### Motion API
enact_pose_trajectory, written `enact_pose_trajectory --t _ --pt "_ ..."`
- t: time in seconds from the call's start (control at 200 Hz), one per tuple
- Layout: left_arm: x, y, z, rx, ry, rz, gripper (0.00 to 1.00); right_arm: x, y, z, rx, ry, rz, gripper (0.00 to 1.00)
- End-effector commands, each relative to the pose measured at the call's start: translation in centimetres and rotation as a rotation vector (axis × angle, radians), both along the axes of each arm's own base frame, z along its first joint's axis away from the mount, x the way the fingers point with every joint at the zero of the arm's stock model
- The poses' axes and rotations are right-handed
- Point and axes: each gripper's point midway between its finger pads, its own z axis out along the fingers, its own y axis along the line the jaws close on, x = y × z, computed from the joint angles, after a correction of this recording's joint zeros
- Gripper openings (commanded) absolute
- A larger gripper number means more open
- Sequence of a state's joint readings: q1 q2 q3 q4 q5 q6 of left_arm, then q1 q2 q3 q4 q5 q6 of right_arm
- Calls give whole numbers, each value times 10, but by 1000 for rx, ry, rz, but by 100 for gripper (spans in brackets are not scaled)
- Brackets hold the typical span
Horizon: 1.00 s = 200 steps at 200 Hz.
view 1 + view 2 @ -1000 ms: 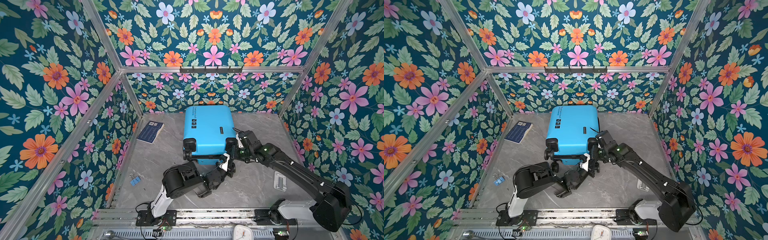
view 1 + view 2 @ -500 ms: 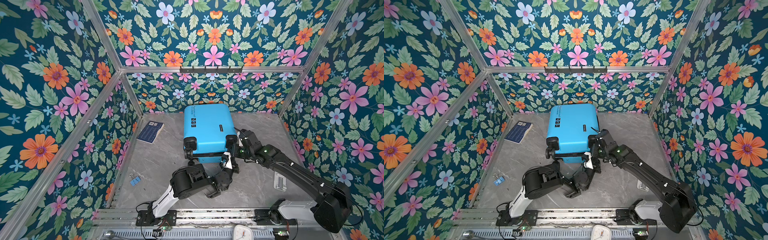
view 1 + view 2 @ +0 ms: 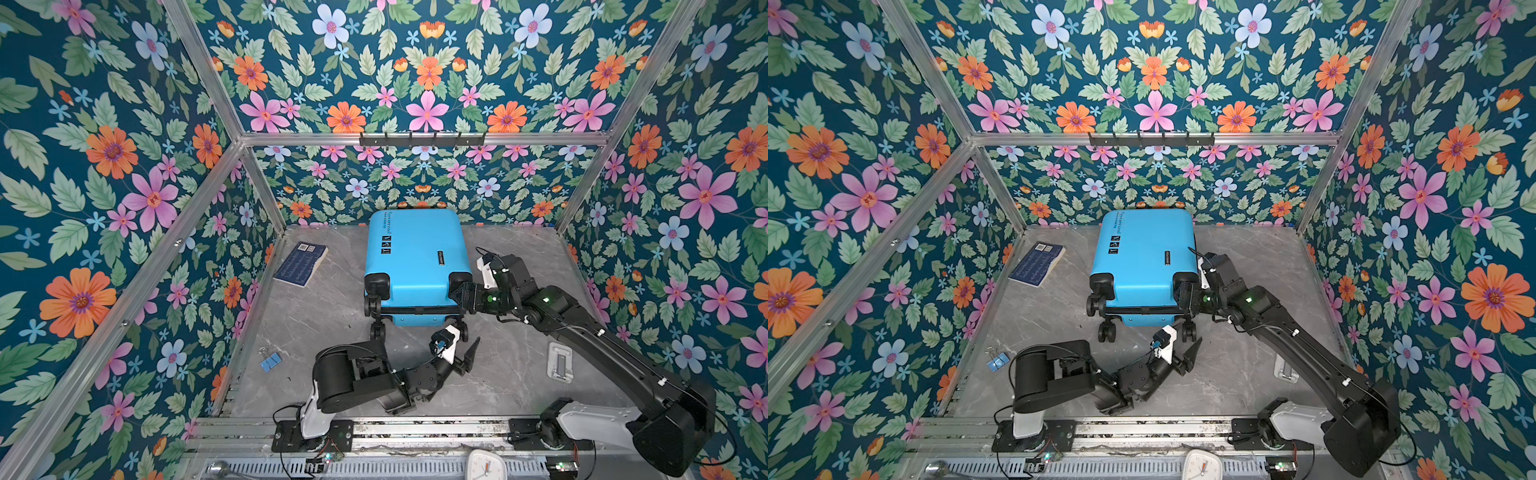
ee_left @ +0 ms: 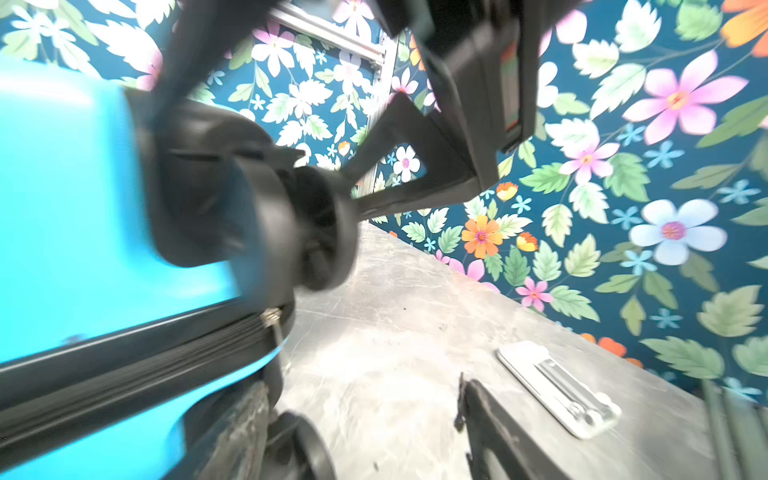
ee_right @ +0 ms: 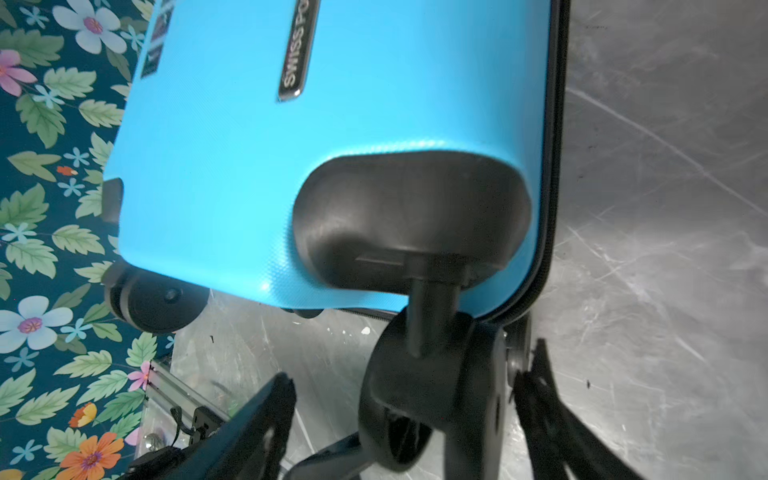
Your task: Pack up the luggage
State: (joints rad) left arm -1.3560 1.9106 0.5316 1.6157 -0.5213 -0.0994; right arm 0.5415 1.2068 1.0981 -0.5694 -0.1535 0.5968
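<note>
We are looking down at a grey worktop point(image 3: 324, 316) with flower walls all round it. Far on the left a small blue clip point(image 3: 270, 360) is lying close to the wall. Nearer the back, a flat dark-blue thing point(image 3: 301, 264) is lying. It is a book.

In the middle the luggage point(image 3: 415, 257) is lying flat on the worktop. It is shut, with its zip point(image 4: 137, 365) running closed along the side. Its top end is pointing at the back wall, and its four black wheels are pointing at the arms.

Just in front of its near right corner, the left pincer point(image 3: 464, 347) is hanging low over the worktop. Its fingers point(image 4: 490, 428) are standing wide apart and are holding nothing. In the left wrist view the lower wheel point(image 4: 301, 446) is showing in the gap, close to one finger. We are not able to tell if they are touching.

Just behind that, the right pincer point(image 5: 411, 365) is reaching in from the right to the same corner, higher up. Its fingers point(image 5: 257, 419) are spread wide too, one on each side of the upper wheel point(image 5: 432, 386). A gap is showing on both sides, so it is pinching nothing.

Further right a small white plate point(image 3: 559, 361) is lying on the worktop. It is sitting apart from the luggage, just beside the right arm.
</note>
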Motion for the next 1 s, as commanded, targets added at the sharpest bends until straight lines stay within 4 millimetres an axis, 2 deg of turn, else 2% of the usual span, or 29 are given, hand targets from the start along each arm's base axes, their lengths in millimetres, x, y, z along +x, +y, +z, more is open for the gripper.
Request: enact_pose_trajectory --t 0.0,0.12,0.26,0.37,0.445,0.505,0.705,0.845,0.995 --pt "-9 10 10 -16 23 -41 75 -3 -13 4 -1 -7 -2 89" --pt "-6 13 5 104 98 -18 75 2 -32 4 22 2 -49 90" --pt "7 37 5 176 163 117 75 5 -55 -2 45 18 -107 90" --pt "16 51 5 216 246 160 78 7 -70 -11 66 40 -139 81" --pt "26 61 4 227 313 169 78 8 -73 -22 84 69 -144 71" --pt "34 70 5 236 339 193 78 8 -73 -34 75 87 -141 66" --pt "70 114 10 203 406 307 76 8 -63 -82 127 174 -135 68" --pt "86 140 11 185 419 368 76 2 -53 -111 177 222 -142 68" --pt "103 168 11 154 439 431 76 -6 -28 -133 141 240 -94 70"
